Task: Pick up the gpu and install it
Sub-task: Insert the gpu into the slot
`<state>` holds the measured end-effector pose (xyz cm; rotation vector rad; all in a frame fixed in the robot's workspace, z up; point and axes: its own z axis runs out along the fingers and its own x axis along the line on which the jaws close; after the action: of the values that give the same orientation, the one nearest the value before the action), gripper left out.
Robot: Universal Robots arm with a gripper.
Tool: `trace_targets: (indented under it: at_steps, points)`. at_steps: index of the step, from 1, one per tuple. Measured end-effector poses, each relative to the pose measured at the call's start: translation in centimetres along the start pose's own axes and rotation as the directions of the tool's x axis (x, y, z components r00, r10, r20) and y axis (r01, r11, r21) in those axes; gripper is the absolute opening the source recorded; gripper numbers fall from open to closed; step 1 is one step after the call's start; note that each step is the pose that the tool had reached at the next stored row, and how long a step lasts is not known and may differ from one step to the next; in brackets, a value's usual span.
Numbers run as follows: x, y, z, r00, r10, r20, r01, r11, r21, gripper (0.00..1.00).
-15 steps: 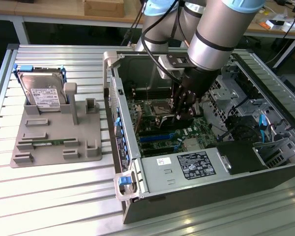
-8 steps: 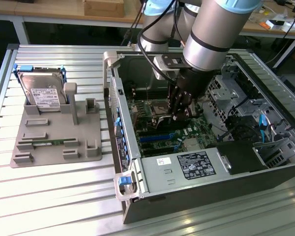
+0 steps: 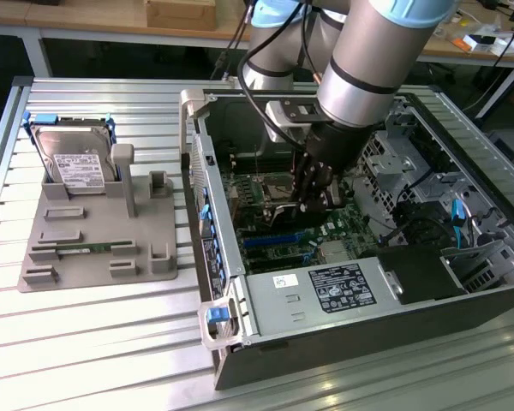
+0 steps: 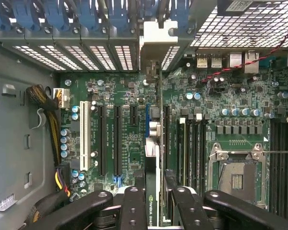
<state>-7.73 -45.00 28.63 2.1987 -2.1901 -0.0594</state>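
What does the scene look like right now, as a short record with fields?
setting: open computer case on a slatted metal table
pincer: inside the case over the motherboard, shut on the gpu
gpu: held edge-on, its silvery bracket at the case's rear slot openings
gray holder tray: at the exterior view's left, carrying a hard drive
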Motion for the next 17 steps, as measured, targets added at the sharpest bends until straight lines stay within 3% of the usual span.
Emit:
trace_targets:
  at_steps: [3, 4, 17]
  points:
    - [0.1, 0.08, 0.25, 1.0000, 0.000, 0.0000, 0.000, 1.0000, 0.0000, 0.26]
    - [0.1, 0.29, 1.48, 1.0000, 0.000, -0.0001, 0.000, 1.0000, -0.0001, 0.26]
    - [0.1, 0.19, 1.48, 1.0000, 0.002, 0.0002, -0.002, 1.0000, 0.0000, 0.26]
